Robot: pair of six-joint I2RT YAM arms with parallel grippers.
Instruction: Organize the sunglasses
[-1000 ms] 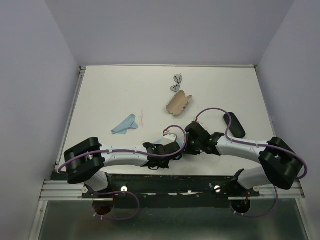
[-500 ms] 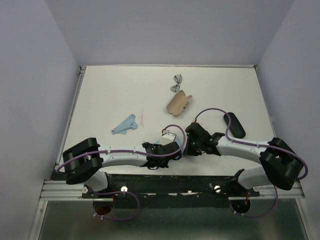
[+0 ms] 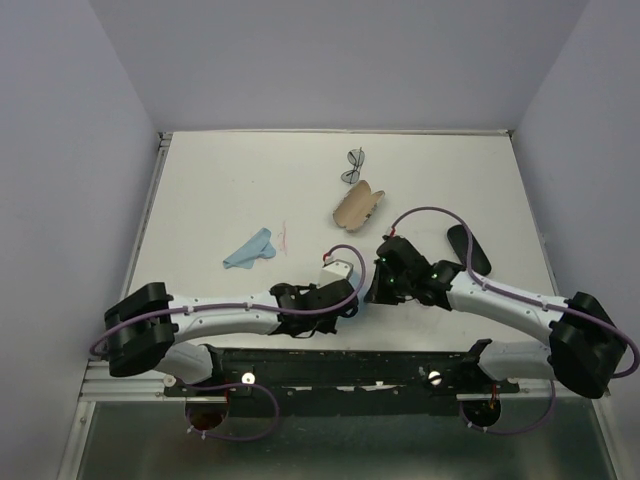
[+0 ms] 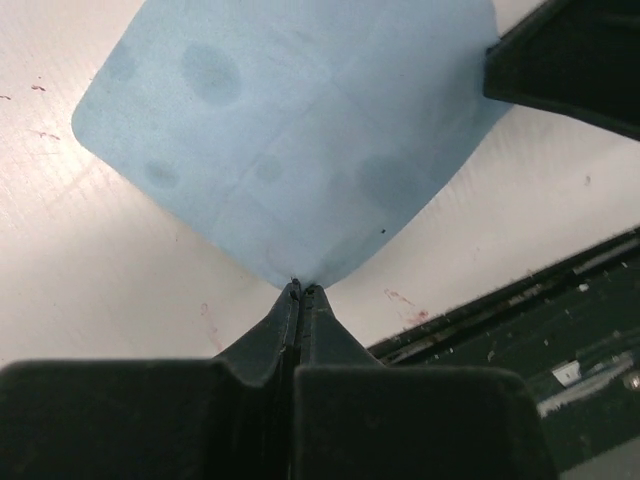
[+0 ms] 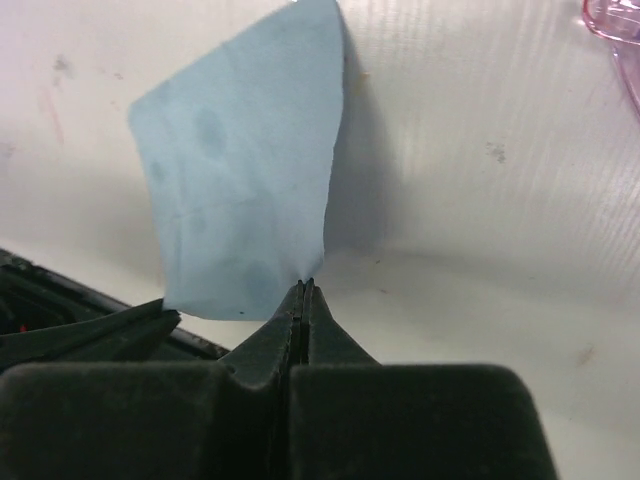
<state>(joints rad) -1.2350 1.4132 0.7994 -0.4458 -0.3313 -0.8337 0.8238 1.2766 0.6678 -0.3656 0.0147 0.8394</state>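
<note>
A small blue cloth (image 4: 290, 140) hangs stretched between my two grippers just above the table's near edge. My left gripper (image 4: 300, 288) is shut on one corner of it, and my right gripper (image 5: 305, 285) is shut on another corner of the same cloth (image 5: 240, 190). In the top view the two grippers meet near the front centre, left gripper (image 3: 338, 302) and right gripper (image 3: 372, 290). The dark-framed sunglasses (image 3: 354, 166) lie far back on the table. A pink lens edge of the other sunglasses (image 5: 615, 30) shows in the right wrist view.
A beige soft pouch (image 3: 358, 204) lies just in front of the dark sunglasses. A black oblong case (image 3: 468, 250) lies to the right. A second, crumpled blue cloth (image 3: 248, 250) is at centre left. The table's black front rail (image 4: 520, 320) runs close under the grippers.
My right gripper has shut on a corner of the blue cloth. Both arms have shifted, and the cloth now hangs between the two grippers.
</note>
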